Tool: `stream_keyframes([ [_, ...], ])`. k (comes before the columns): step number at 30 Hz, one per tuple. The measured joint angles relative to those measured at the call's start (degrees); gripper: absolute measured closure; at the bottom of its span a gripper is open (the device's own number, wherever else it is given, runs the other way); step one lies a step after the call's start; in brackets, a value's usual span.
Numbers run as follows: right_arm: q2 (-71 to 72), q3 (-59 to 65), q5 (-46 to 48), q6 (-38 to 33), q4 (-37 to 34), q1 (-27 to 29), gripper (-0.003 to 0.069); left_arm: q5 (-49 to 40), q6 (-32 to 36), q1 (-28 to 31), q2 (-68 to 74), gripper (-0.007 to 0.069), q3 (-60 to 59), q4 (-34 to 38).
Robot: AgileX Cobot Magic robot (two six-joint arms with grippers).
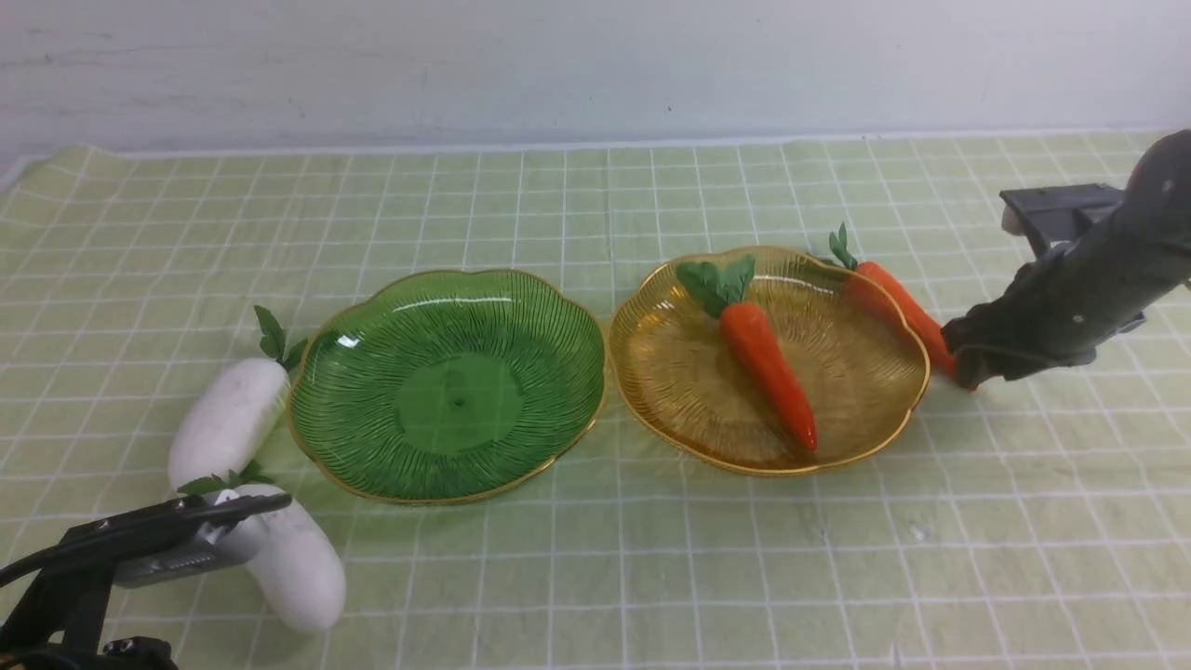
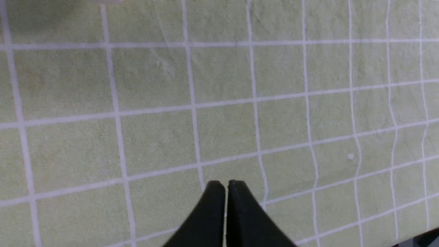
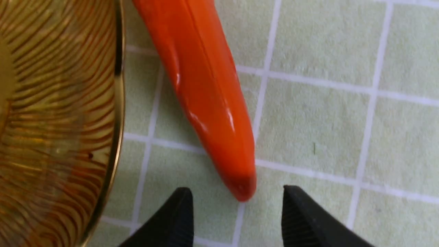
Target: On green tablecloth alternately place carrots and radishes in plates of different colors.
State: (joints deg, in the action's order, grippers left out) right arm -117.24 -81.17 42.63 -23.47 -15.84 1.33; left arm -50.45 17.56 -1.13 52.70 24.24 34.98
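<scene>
On the green tablecloth (image 1: pixel 595 558) stand a dark green plate (image 1: pixel 372 447), empty, and an amber plate (image 1: pixel 670 437) holding one carrot (image 1: pixel 768 368). A second carrot (image 1: pixel 898 302) lies on the cloth beside the amber plate's right rim; it also shows in the right wrist view (image 3: pixel 205 92). My right gripper (image 3: pixel 236 195) is open, its fingertips either side of that carrot's tip, not closed on it. Two white radishes (image 1: pixel 228 419) (image 1: pixel 298 558) lie left of the green plate. My left gripper (image 2: pixel 225 183) is shut and empty over bare cloth, near the front radish.
The pale wall runs along the far edge of the cloth. The amber plate's gold rim (image 3: pixel 118 103) lies close beside the carrot by my right gripper. The two plates almost touch each other at the middle.
</scene>
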Motion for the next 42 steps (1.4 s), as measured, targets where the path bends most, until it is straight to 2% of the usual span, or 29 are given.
stream_keyframes([
  [8, -3.0, -0.1, -4.6, -6.2, -2.9, 0.0, 0.0295, 0.0, 0.0, 0.0, 0.0, 0.0631, 0.0, 0.0],
  [14, -3.7, -0.2, -6.2, -7.2, -3.2, 0.0, 0.0312, 0.3, 0.0, 0.0, 0.0, 0.0631, 0.0, 0.0],
  [21, -4.1, -0.5, -7.1, -7.2, -3.6, 0.0, 0.0482, 1.0, 0.0, 0.0, 0.0, 0.0631, 0.0, 0.0],
  [23, -4.0, -0.5, -7.0, -7.2, -3.6, 0.0, 0.0494, 1.0, 0.0, 0.0, 0.0, 0.0631, 0.0, 0.0],
  [30, 2.3, 0.0, -1.4, -4.8, -0.6, 2.3, 0.0494, 1.1, 0.0, 0.0, 0.0, 0.0631, 0.0, 0.0],
  [35, 10.7, 0.0, 6.0, 0.8, -0.7, 5.1, 0.0494, 1.2, 0.0, 0.0, 0.0, 0.0631, 0.0, 0.0],
  [36, 12.4, 0.0, 10.7, 2.0, -2.9, 5.2, 0.0494, 1.2, 0.0, 0.0, 0.0, 0.0631, 0.0, 0.0],
  [40, 13.0, 0.0, 15.2, 2.7, -9.8, 4.3, 0.0494, 1.2, 0.0, 0.0, 0.0, 0.0631, 0.0, 0.0],
  [42, 12.0, 0.0, 17.1, 2.7, -13.5, 2.1, 0.0494, 1.3, 0.0, 0.0, 0.0, 0.0631, 0.0, 0.0],
])
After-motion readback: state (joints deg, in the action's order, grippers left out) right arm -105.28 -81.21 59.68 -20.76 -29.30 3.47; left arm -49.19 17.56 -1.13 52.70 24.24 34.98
